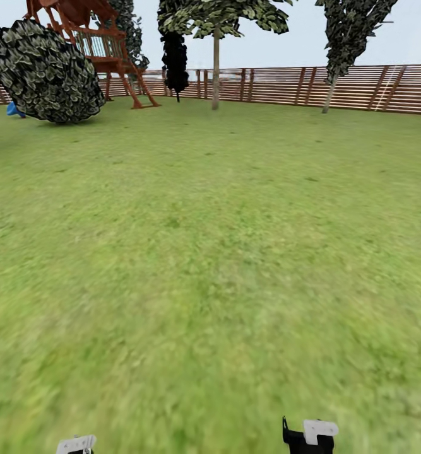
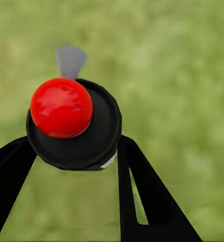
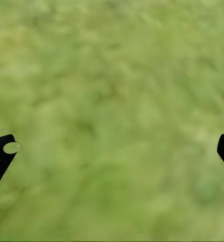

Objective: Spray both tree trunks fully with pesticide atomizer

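The pesticide atomizer [image 2: 74, 123], a round black body capped by a glossy red dome, was clamped between the left gripper [image 2: 74, 151] fingers. The right gripper [image 3: 112, 151] was spread wide, holding nothing, above blurred grass [image 1: 210, 265]. Two slender pale-trunked trees [image 1: 216, 63] were seen beside the slatted wooden fence [image 1: 361, 88]

A red-brown wooden play tower [image 1: 103, 44] stood before the slatted fence [image 1: 361, 88], a round leafy bush [image 1: 46, 72] beside it.
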Tool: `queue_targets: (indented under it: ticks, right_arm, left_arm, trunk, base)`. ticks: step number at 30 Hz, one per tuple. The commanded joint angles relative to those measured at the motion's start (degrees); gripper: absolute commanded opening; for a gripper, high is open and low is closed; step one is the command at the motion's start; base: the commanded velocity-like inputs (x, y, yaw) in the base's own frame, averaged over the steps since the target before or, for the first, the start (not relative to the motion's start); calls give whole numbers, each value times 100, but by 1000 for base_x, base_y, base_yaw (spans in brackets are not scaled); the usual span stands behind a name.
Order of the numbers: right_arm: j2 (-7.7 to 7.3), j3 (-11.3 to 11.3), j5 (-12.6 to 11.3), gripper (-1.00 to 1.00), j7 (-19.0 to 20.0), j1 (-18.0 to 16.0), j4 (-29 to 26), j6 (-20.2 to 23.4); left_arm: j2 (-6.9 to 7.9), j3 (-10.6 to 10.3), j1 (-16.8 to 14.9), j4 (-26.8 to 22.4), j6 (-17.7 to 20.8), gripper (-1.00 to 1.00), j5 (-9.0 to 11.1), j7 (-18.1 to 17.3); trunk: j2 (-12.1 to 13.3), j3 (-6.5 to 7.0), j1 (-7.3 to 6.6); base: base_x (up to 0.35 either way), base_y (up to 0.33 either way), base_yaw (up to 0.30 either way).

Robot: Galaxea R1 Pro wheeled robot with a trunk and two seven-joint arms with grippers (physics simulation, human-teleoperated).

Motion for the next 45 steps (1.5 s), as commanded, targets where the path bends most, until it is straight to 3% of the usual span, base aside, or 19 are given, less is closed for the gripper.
queue_targets:
  ticks: [1, 45]
  right_arm:
    - [2, -16, 60, 100, -46, -4, 4, -6]
    - [8, -25, 59, 100, -64, 173, 92, 30]
  left_arm:
    - [1, 27, -4, 7, -4, -100, 54, -59]
    - [1, 36, -4, 7, -31, -100, 57, -64]
  trunk:
    - [-2, -4, 3]
    - [-2, -4, 3]
  base:
    - [339, 0, 24]
    - [339, 0, 1]
